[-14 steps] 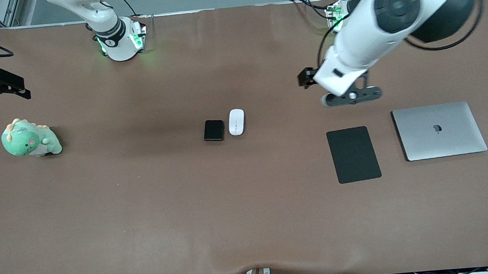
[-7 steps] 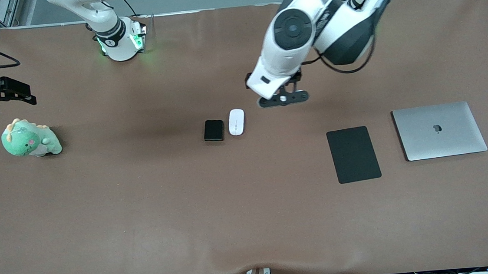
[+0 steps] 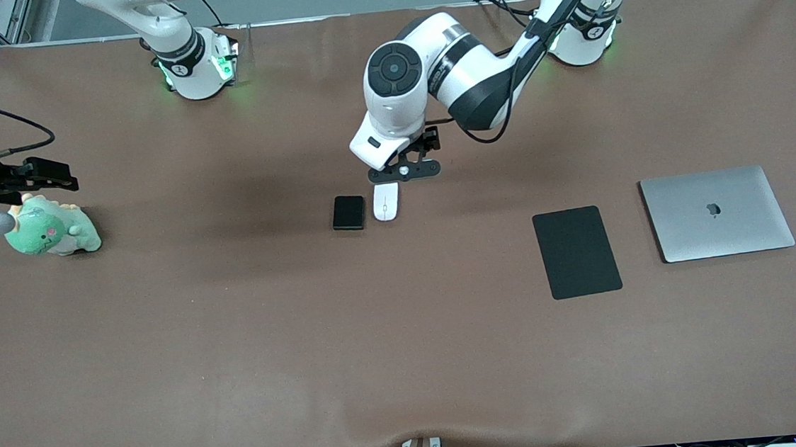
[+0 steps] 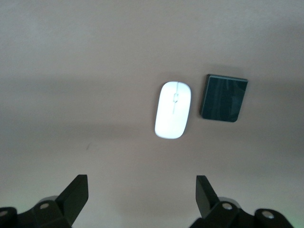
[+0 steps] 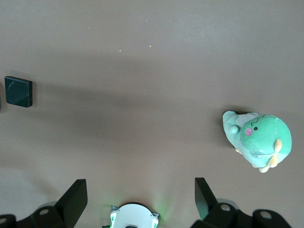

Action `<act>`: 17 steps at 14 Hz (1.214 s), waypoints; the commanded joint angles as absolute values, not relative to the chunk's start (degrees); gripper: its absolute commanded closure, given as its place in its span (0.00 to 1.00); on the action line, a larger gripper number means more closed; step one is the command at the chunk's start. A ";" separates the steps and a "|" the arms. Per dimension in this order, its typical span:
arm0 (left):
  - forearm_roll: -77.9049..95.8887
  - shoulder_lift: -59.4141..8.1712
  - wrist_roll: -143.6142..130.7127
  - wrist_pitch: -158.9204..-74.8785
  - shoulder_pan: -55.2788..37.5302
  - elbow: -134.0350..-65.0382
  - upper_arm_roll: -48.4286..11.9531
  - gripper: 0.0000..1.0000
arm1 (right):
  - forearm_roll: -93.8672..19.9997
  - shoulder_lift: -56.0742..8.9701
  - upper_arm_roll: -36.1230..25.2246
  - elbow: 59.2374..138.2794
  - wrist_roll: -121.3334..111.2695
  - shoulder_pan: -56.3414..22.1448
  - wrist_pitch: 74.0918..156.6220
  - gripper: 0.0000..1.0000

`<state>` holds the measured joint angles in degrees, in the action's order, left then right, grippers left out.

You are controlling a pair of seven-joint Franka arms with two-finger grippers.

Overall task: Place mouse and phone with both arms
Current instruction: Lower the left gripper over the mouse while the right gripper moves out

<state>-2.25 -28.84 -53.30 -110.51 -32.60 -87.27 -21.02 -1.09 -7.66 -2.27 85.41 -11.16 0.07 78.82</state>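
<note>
hovering w/ jaws spread, left gripper [image 3: 404, 171] is still well above the mouse [image 3: 386, 202], lined up to grab; phone [image 3: 348, 212] lies beside mouse. right gripper [image 3: 25, 183], also open, waits over plush dinosaur [image 3: 50, 228].

Mouse [image 3: 386, 202] and phone [image 3: 349, 212] side by side mid-tabletop [image 3: 236, 336], narrow gap between, too tight for a finger. Outer flank of mouse toward left arm's end: bare. Outer flank of phone toward right arm's end: bare. Left gripper [image 3: 404, 171] above, over the mouse's edge farthest from the front camera, fingers spread wide, nothing between. Mouse pad [image 3: 576, 252] and laptop [image 3: 717, 212] side by side toward left arm's end. Plush dinosaur [image 3: 50, 229] at right arm's end, right gripper [image 3: 6, 204] over it, fingers wide.
</note>
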 commanded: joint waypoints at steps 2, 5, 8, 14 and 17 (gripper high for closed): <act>-5.53 -30.14 -55.28 -120.83 -33.40 -92.02 -20.74 0.00 | -0.62 -10.02 -2.11 84.29 -10.99 0.44 78.05 0.00; -10.18 -34.61 -58.87 -125.58 -33.49 -91.49 -20.74 0.00 | -0.62 -10.11 -2.11 84.29 -10.81 0.44 78.05 0.00; -14.76 -37.52 -62.22 -126.21 -34.54 -91.06 -20.74 0.00 | -1.49 -10.02 -2.02 85.42 -10.37 0.00 78.05 0.00; -22.75 -42.09 -71.26 -133.24 -36.91 -91.05 -20.30 0.00 | -5.80 -9.93 -2.02 87.98 -4.50 -0.44 78.84 0.00; -24.43 -44.82 -73.74 -135.52 -36.91 -89.75 -20.30 0.00 | -6.15 -9.67 -1.93 91.12 -0.10 -1.67 82.07 0.00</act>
<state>-21.91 -42.42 -70.38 -133.04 -36.44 -91.88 -20.71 -5.18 -10.22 -2.04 88.39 -3.09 -0.84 79.82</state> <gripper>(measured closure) 0.000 0.000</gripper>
